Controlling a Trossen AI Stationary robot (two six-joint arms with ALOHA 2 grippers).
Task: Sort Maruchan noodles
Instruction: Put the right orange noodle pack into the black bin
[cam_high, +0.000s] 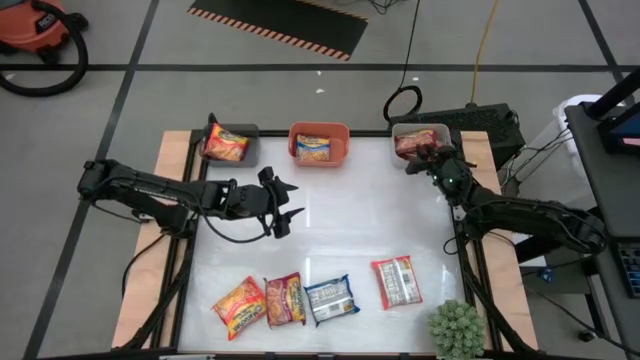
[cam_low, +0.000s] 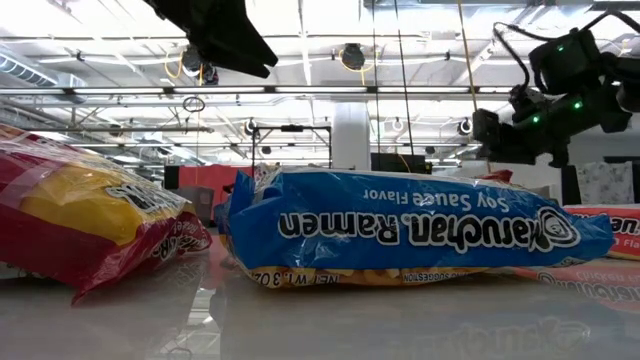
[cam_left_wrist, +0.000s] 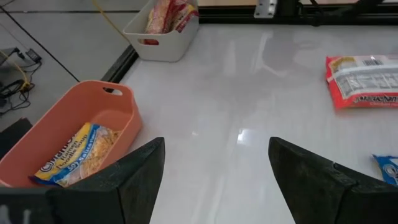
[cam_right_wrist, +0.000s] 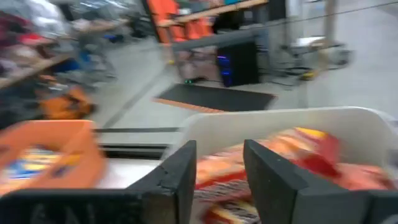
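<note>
Four ramen packets (cam_high: 318, 298) lie in a row beside the green plant (cam_high: 457, 328) — right pincer (cam_high: 424, 158) narrow over the white bin (cam_high: 421, 138), holding nothing; left pincer (cam_high: 284, 203) wide, empty, mid-table (cam_high: 350, 220).

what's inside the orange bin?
One yellow-and-blue noodle packet lies in the orange bin. Anything beneath it is hidden, and the bin's near wall covers part of the floor.

The left arm reaches in from the left side, forearm lying roughly level, its hand (cam_high: 283, 207) over the middle with fingers (cam_left_wrist: 140, 171) spread wide and nothing between them. The right arm bends toward the far right corner, its hand (cam_high: 426, 160) with fingers (cam_right_wrist: 180, 174) set narrowly apart.
</note>
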